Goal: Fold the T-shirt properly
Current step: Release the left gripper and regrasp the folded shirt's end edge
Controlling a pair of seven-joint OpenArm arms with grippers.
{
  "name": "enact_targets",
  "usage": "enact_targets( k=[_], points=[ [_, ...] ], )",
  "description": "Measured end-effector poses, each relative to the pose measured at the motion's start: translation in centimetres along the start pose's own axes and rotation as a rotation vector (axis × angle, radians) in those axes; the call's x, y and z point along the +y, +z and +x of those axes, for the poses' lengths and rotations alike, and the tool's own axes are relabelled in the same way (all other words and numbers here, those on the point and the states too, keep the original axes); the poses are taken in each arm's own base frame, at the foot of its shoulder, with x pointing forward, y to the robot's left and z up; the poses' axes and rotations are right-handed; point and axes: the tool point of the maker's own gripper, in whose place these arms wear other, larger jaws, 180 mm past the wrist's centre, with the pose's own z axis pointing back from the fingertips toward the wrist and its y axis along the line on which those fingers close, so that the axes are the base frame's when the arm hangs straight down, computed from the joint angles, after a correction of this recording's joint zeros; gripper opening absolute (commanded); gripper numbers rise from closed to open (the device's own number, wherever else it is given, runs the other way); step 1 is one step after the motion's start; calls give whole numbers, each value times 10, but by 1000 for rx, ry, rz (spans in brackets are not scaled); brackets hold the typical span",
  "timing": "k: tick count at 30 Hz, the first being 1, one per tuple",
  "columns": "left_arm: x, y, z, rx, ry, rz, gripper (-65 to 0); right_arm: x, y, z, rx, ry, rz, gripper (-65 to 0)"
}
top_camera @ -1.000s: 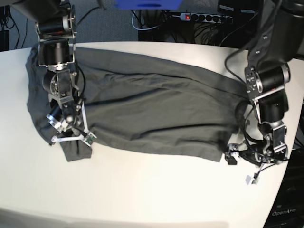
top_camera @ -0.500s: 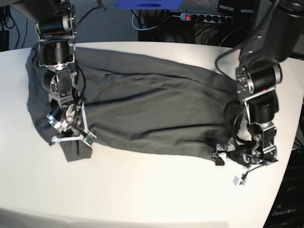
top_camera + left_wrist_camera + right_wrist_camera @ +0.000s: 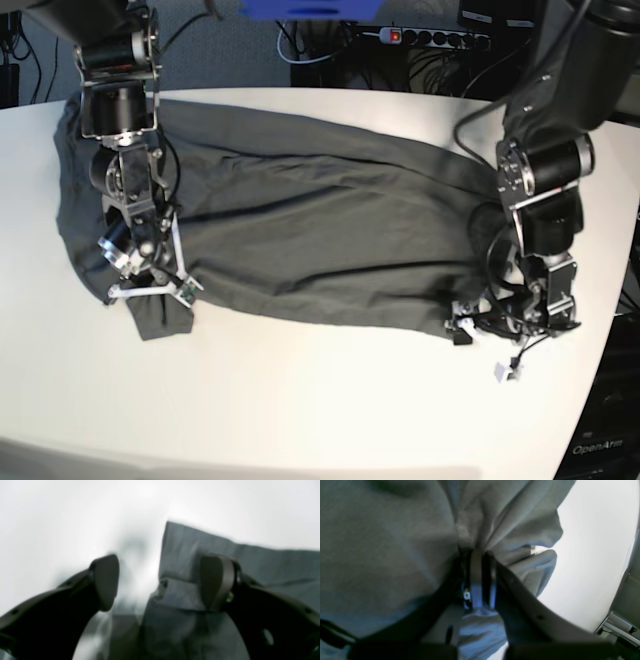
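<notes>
Right pincer (image 3: 480, 562) clamped on T-shirt (image 3: 320, 230) hem; left pincer (image 3: 160, 582) wide apart at shirt corner, holding nothing; shirt flat on counter (image 3: 300, 400)

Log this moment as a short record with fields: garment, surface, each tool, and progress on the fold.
garment: T-shirt, dark olive-grey, spread lengthwise, wrinkled
surface: white table
left tool: open, one finger over the cloth, the other over bare table, straddling the shirt's edge at its corner
right tool: shut on a bunched fold of the T-shirt at the opposite end
fold progress: one end pinched, the other not yet gripped
background: power strip behind the table
</notes>
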Motion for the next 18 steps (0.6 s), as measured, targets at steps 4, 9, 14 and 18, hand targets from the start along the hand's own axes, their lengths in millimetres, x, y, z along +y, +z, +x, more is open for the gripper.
enact_targets(
  k=[4,9,14,18],
  points=[
    [-3,-4,2,-30,13,-8,-155,0,0,0,2,0,0,-644],
    [-4,-5,2,-29,19,-10,-155,0,0,0,2,0,0,-644],
    [-12,-8,2,-22,18,-20,-155,0,0,0,2,0,0,-644],
    [-23,-11,3,-23,19,-39,-155,0,0,0,2,0,0,-644]
  ],
)
